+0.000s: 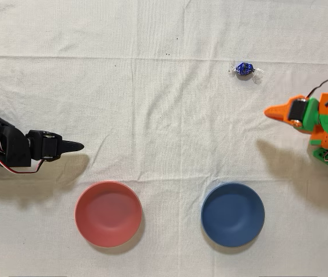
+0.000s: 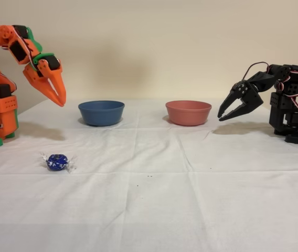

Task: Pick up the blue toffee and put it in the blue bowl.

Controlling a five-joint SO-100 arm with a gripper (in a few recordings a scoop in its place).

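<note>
overhead view: the blue toffee (image 1: 245, 70) lies up-left of the orange gripper (image 1: 274, 112), its twisted ends pointing sideways; the jaws look closed, holding nothing.

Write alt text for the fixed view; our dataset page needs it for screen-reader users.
An orange robot arm at left holds its gripper raised above a white cloth, with the blue toffee lying on the cloth in front of it. Behind stand the blue bowl and a pink bowl; an idle black arm is at right.

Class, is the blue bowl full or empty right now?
Empty: the blue bowl shows only bare inside from overhead; the toffee lies on the cloth.
</note>
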